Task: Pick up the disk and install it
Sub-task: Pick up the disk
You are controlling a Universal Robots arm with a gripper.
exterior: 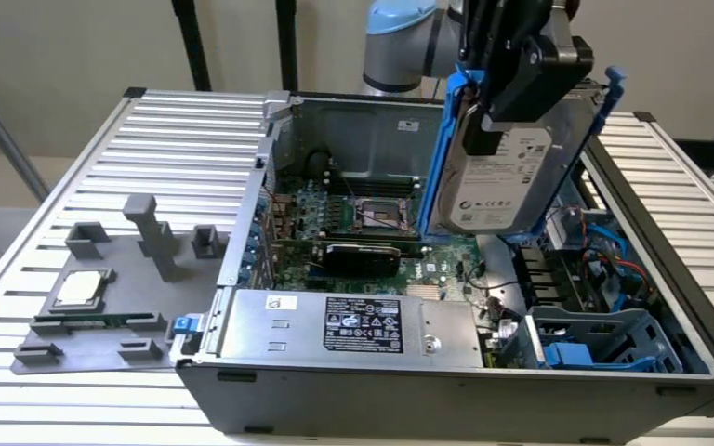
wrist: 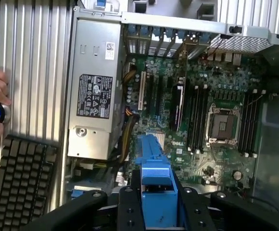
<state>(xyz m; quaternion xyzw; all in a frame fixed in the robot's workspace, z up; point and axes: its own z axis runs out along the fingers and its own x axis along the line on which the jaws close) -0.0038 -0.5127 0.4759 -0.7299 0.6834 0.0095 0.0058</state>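
1 disk [exterior: 502, 190], likely heavy and stiff, hangs upper right in the exterior view, my gripper [exterior: 490, 137] clamped on its top.

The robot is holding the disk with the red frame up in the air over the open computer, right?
Not quite. The frame is blue, not red. The exterior view shows the gripper holding the disk in its blue frame up in the air over the open computer.
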